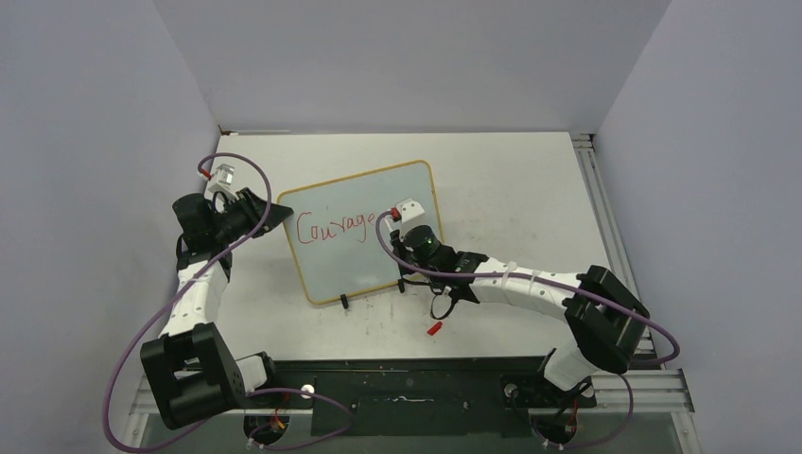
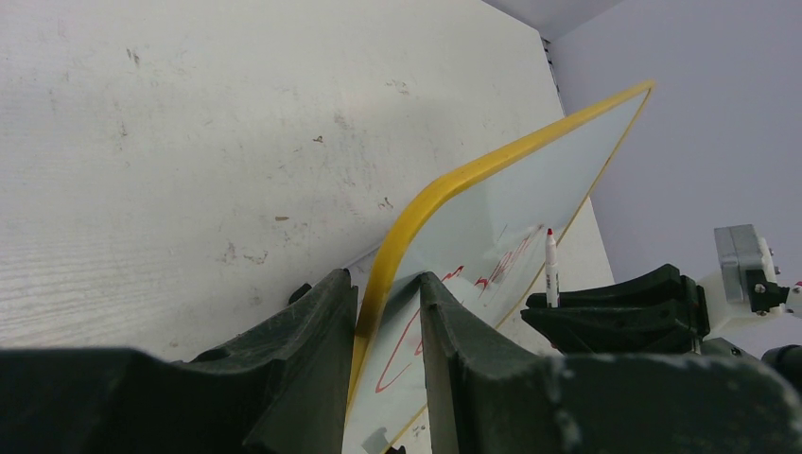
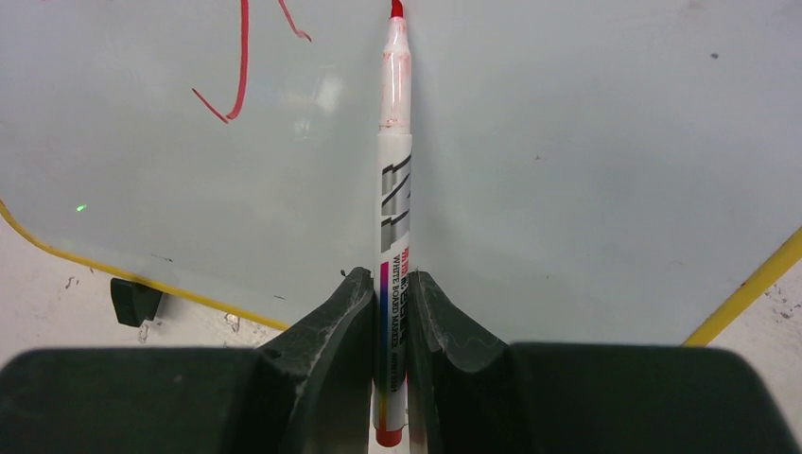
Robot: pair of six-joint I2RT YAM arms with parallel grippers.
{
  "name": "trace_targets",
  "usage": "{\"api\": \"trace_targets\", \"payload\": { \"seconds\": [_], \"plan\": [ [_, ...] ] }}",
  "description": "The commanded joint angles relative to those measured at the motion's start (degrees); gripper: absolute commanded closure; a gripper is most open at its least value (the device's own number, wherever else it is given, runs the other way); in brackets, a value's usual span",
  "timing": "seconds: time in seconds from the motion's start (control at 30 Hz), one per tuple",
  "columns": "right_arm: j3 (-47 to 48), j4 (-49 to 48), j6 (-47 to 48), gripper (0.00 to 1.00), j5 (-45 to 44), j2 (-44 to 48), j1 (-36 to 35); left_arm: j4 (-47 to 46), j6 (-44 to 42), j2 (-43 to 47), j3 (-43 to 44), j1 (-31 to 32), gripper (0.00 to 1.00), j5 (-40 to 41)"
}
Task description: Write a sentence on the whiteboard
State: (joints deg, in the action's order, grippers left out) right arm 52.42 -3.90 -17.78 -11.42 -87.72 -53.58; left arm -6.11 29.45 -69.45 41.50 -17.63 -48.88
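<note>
Right gripper (image 3: 388,288) squeezes the red pen (image 3: 395,189), its tip pointing at the whiteboard (image 1: 364,272) mid-table (image 1: 530,189), maybe touching just right of "Courage" (image 1: 336,228). Left gripper (image 2: 388,298) pinches the board's left edge.

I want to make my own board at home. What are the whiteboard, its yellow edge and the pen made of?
The whiteboard: probably a coated sheet, smooth and glossy, since light glints on it. Its yellow edge: likely plastic, rounded and evenly coloured with a slight shine. The pen: seemingly white plastic with printed lettering, and a red, perhaps felt, tip.
</note>
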Motion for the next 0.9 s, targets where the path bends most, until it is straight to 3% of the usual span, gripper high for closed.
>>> {"api": "trace_targets", "payload": {
  "seconds": [0.0,0.87],
  "plan": [
    [2.98,0.8,-1.01,0.95,0.36,-0.47,0.49,-0.13,-0.91,0.71,1.39,-0.14,0.71,-0.51],
    [2.6,2.41,-2.51,0.95,1.1,0.91,2.63,-0.13,-0.98,0.8,1.31,-0.17,0.71,-0.43]
  ]
}}
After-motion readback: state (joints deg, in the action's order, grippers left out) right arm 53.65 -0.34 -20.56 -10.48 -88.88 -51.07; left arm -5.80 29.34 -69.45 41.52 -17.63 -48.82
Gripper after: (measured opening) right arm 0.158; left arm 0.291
